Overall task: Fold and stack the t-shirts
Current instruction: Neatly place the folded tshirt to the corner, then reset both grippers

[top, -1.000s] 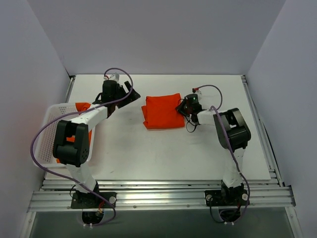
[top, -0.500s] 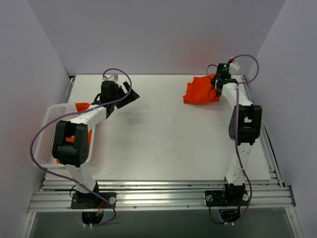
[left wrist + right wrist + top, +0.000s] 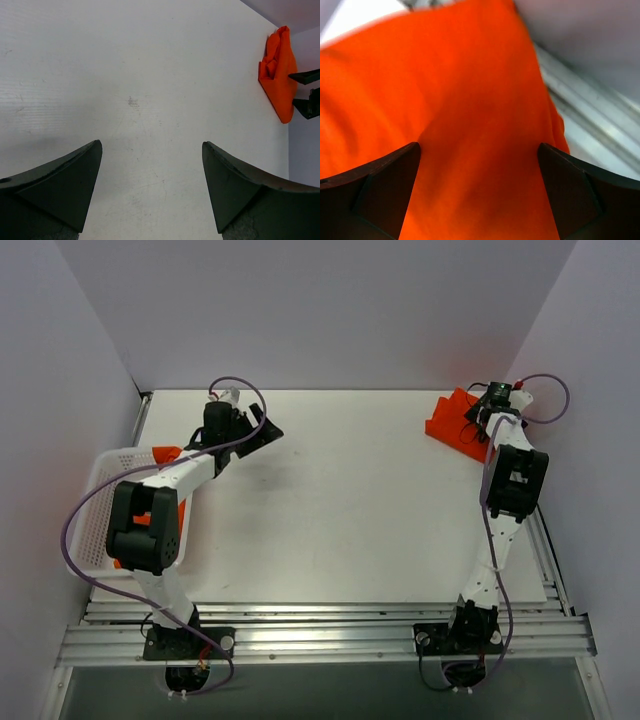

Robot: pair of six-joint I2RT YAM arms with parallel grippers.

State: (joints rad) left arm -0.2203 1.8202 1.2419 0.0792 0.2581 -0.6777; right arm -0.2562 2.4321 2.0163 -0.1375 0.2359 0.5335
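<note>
A folded orange-red t-shirt [image 3: 452, 424] lies at the table's far right corner, close to the side wall; the left wrist view shows this t-shirt [image 3: 278, 75] far off. My right gripper [image 3: 478, 418] hovers right over it, open, and the fabric [image 3: 470, 115] fills the space under its spread fingers, which do not pinch it. More orange t-shirt cloth [image 3: 166, 454] hangs in the white basket [image 3: 98, 502] at the left. My left gripper [image 3: 266, 430] is open over bare table [image 3: 150, 100] beside the basket, nothing between its fingers.
The right side wall and an aluminium rail [image 3: 590, 115] run just beyond the folded shirt. The table's near edge meets a metal frame [image 3: 320, 632] where both arm bases stand. Purple cables loop above each arm.
The right arm swung the folded shirt from the table's middle to the far right corner and opened its jaws there. The left arm has stayed put.
</note>
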